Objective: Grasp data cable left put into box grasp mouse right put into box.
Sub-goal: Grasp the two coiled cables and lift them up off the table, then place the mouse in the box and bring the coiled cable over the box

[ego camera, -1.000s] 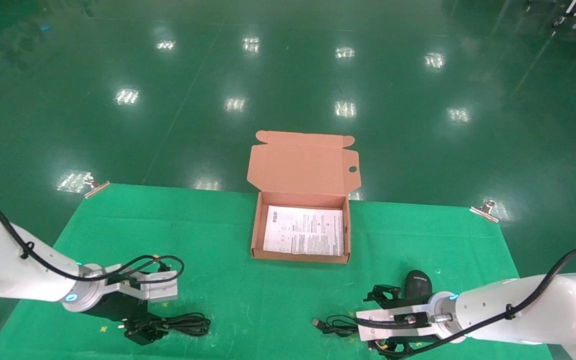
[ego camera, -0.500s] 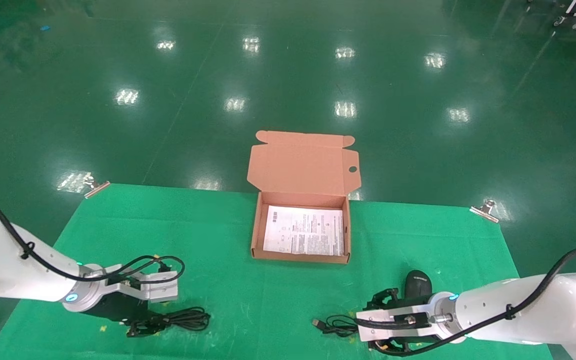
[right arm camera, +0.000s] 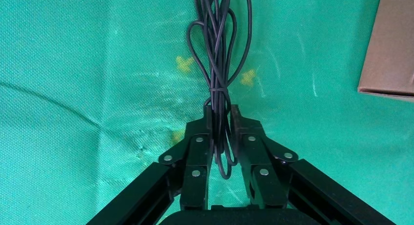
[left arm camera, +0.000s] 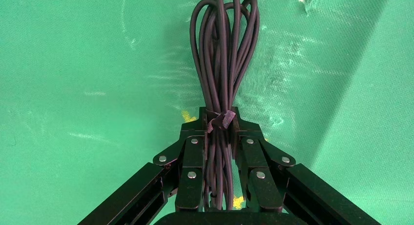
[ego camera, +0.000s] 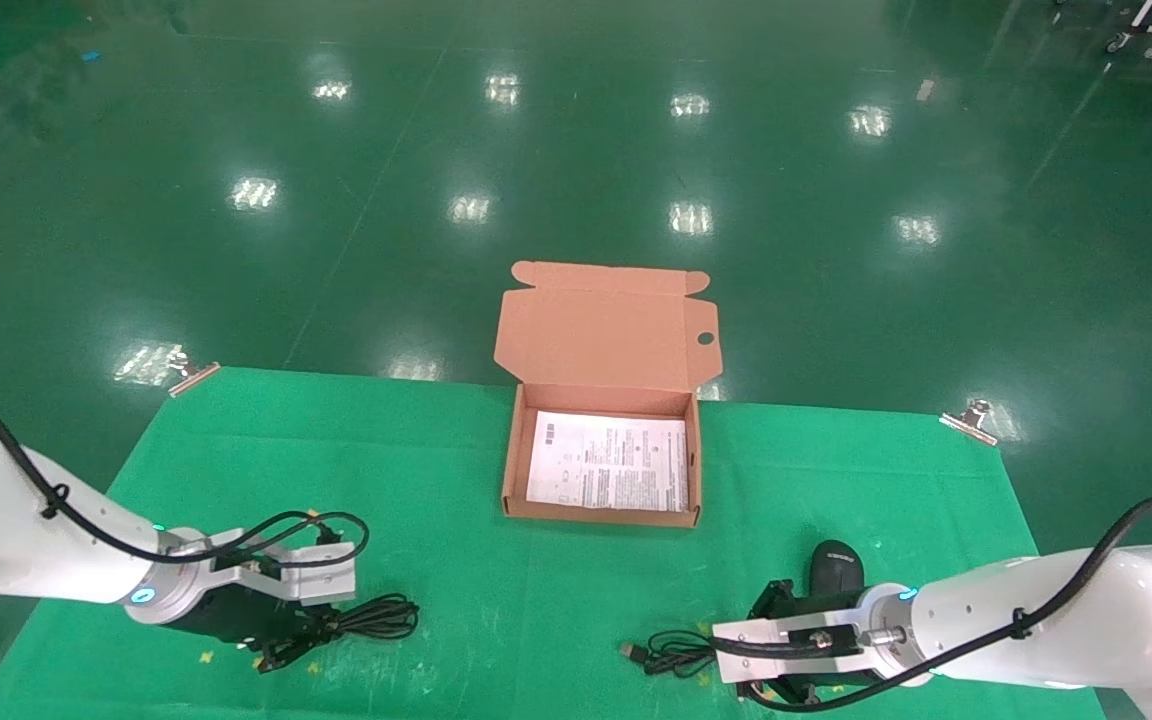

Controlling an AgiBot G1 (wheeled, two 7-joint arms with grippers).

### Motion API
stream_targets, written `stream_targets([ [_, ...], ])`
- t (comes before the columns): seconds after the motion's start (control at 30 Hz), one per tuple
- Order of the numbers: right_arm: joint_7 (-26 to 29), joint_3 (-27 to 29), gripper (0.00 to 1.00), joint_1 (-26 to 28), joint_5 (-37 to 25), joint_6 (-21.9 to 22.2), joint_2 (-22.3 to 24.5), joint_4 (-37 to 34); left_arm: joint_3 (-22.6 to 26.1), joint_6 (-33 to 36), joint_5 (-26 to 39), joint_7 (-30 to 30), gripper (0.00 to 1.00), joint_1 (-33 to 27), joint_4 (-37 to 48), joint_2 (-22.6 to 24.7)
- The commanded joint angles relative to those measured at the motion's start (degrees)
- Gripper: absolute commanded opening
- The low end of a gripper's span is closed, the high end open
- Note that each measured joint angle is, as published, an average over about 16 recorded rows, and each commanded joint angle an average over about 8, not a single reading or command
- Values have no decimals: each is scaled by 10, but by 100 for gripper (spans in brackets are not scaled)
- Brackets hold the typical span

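Observation:
The data cable [ego camera: 371,617], a black bundle tied with a strap, lies on the green cloth at the front left. My left gripper [ego camera: 296,640] is shut on its tied end, which shows between the jaws in the left wrist view [left arm camera: 222,49]. The black mouse [ego camera: 836,565] sits at the front right, partly behind my right wrist. Its thin cord [ego camera: 671,655] is bunched to its left. My right gripper [ego camera: 726,655] is shut on that cord bundle [right arm camera: 219,49], not on the mouse body. The salmon box [ego camera: 511,455] stands open at mid-table with a white leaflet [ego camera: 608,463] inside.
The box lid [ego camera: 606,335] stands up at the far side with its round hole at the right. Metal clips [ego camera: 971,418] pin the green cloth [ego camera: 416,470] at its far corners. A box corner [right arm camera: 390,49] shows in the right wrist view.
Both grippers have closed: the left on the data cable's tied end, the right on the mouse's cord. The cable bundle and the cord have shifted slightly.

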Motion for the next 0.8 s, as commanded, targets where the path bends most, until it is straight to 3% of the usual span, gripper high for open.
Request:
stream_targets([
  [0.03, 0, 0, 0, 0, 0, 0, 0, 0, 1, -1, 1, -1, 0, 1, 1, 1],
  [0.23, 10, 9, 0, 3, 9, -2, 15, 10, -6, 15, -13, 16, 0, -9, -16, -14],
  [0.6, 94, 83, 0, 26, 44, 29, 119, 132, -30, 28, -29, 28, 0, -58, -106, -64],
  [0.8, 120, 112, 0, 74, 40, 60, 116, 155, -35, -1, -8, 9, 0, -91, -154, -63],
])
